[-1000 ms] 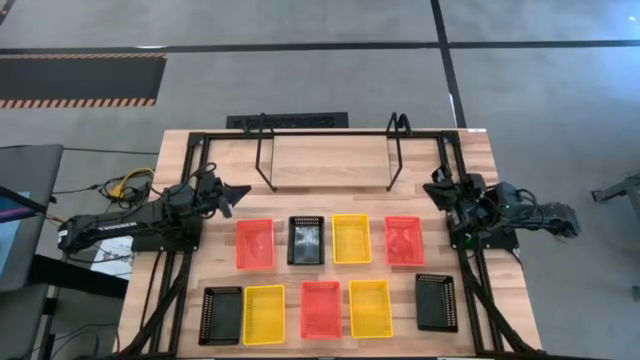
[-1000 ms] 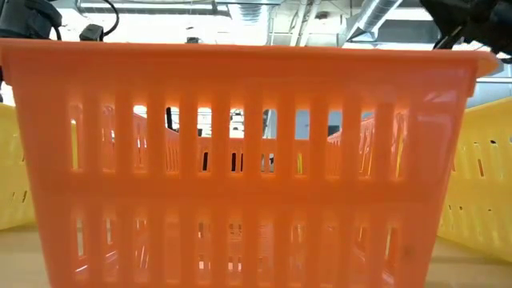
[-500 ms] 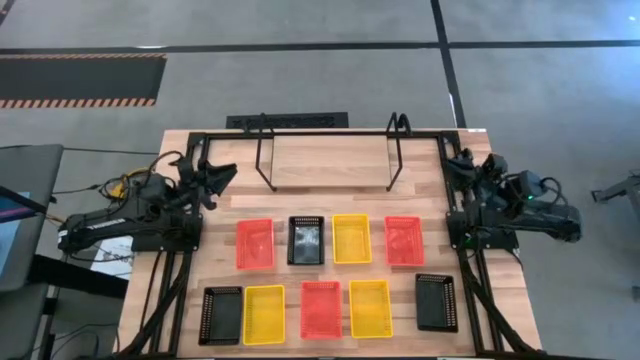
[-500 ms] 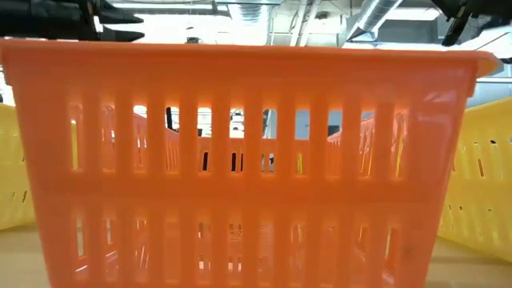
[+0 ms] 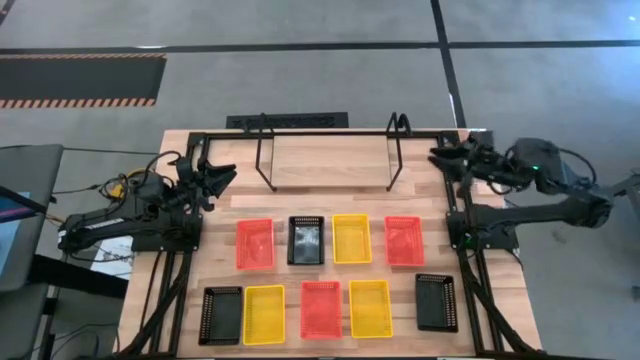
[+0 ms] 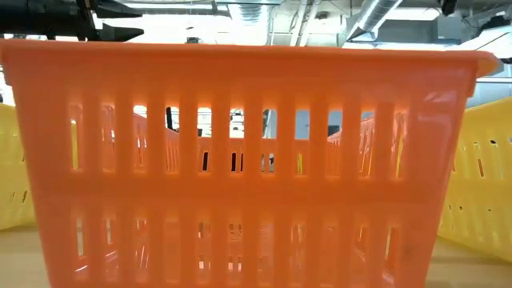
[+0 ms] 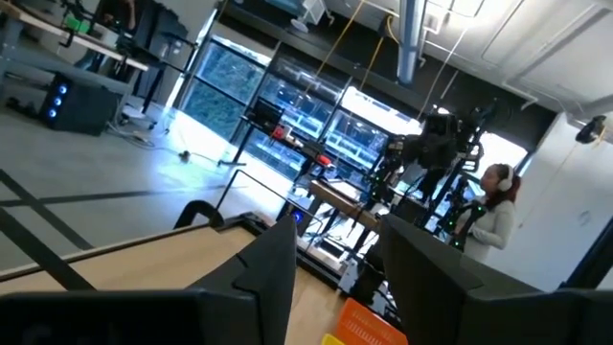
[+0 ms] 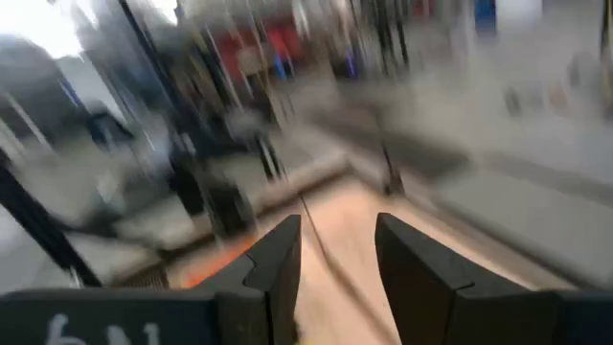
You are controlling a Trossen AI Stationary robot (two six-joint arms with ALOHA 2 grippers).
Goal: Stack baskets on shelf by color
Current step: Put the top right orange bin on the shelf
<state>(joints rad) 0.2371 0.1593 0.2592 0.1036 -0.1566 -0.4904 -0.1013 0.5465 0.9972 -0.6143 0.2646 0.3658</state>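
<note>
The wire shelf (image 5: 328, 150) stands empty at the far edge of the wooden table (image 5: 320, 170), and it serves here as the landmark. All nine baskets lie on the tabletop in front of it, in two rows. The nearer row to the shelf reads red basket (image 5: 254, 243), black basket (image 5: 305, 240), yellow basket (image 5: 352, 239), red basket (image 5: 404, 241). The farther row reads black (image 5: 220, 315), yellow (image 5: 264, 314), red (image 5: 321, 308), yellow (image 5: 370, 308), black (image 5: 436, 302).

The left gripper (image 5: 222, 175) hangs just off the shelf's left upright, holding nothing, its fingers parted; the left wrist view shows a clear gap between them. The right gripper (image 5: 440, 157) hovers by the shelf's right upright, also empty, with daylight between its fingers in its own wrist view, which is badly smeared.

In the low view the slotted wall of a red basket (image 6: 240, 160) fills nearly everything and blocks the shelf. Yellow basket walls (image 6: 480, 184) are cut off at both sides. A person (image 7: 490, 206) shows in the room beyond. No writing can be read.
</note>
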